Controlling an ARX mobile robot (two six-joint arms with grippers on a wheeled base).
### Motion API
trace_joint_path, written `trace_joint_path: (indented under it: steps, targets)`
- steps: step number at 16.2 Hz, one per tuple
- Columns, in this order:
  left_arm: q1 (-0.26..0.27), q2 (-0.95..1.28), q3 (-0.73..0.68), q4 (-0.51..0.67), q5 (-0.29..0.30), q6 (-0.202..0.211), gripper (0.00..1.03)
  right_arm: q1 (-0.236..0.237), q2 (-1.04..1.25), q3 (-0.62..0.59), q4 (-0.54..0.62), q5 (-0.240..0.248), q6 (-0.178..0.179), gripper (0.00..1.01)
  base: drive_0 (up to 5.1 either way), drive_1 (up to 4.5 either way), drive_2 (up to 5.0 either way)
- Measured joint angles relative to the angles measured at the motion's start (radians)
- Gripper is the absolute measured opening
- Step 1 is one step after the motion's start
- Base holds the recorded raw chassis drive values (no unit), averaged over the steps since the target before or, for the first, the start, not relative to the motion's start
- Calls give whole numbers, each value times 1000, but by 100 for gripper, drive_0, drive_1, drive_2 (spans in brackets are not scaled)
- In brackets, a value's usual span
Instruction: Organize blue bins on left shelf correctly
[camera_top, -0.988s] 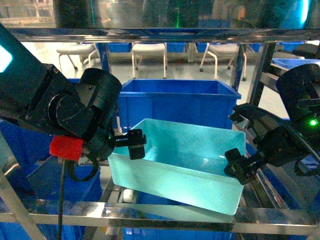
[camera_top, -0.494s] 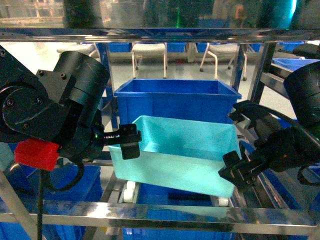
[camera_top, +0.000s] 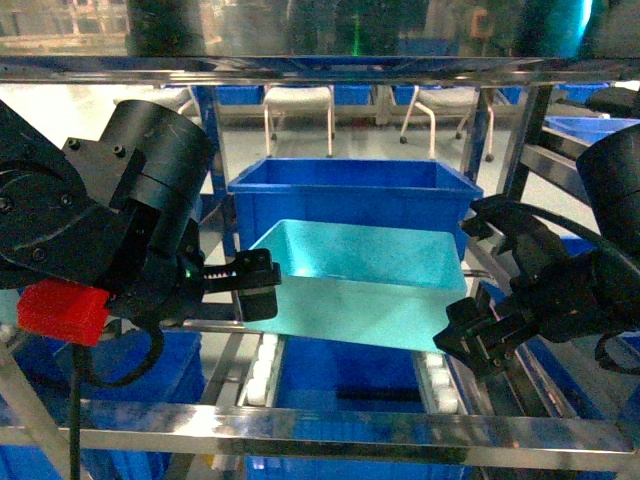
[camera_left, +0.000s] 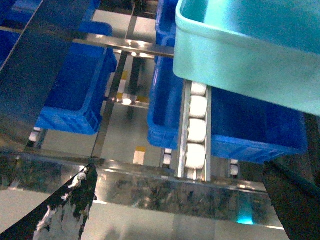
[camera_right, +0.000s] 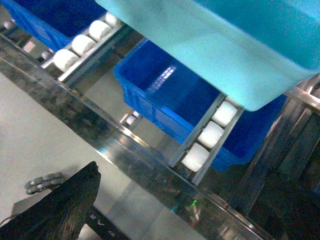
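Note:
The light turquoise blue bin (camera_top: 355, 290) sits on the left shelf's white roller strips (camera_top: 262, 365), its far side close to a dark blue bin (camera_top: 350, 195). My left gripper (camera_top: 255, 285) is at the bin's near left corner and my right gripper (camera_top: 475, 335) at its near right corner. In the left wrist view the bin (camera_left: 245, 55) lies ahead above the rollers (camera_left: 197, 130), and the left gripper (camera_left: 178, 172) is open and holds nothing. The right wrist view shows the bin (camera_right: 215, 40) over the rollers (camera_right: 212, 132), with the right gripper (camera_right: 182, 180) open and holding nothing.
A steel front rail (camera_top: 330, 425) crosses below the grippers, and an upper shelf rail (camera_top: 320, 68) runs overhead. Dark blue bins (camera_left: 75, 85) sit on the level underneath. A blue upright (camera_top: 210, 130) stands behind on the left. White chairs (camera_top: 298, 100) are far behind.
The turquoise bin has slid back along the rollers toward the dark blue bin and sits flatter. Both arms have moved up a little, and more rollers show in front.

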Motion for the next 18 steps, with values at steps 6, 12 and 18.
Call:
trace_joint_path:
  steps: [6,12,18]
  targets:
    - [-32,-188,-199,-51,-24,-43,98,10,-168,-173,-95,-35,30,98,0,0,0]
    - [-45,-373,-306,-136,-60,-43,98,-32,-327,-283,-248,-32,13,98,0,0,0]
    - [-25,-262,-465,329,-64,35,86,5,-243,-518,425,301,150,79,0,0,0]
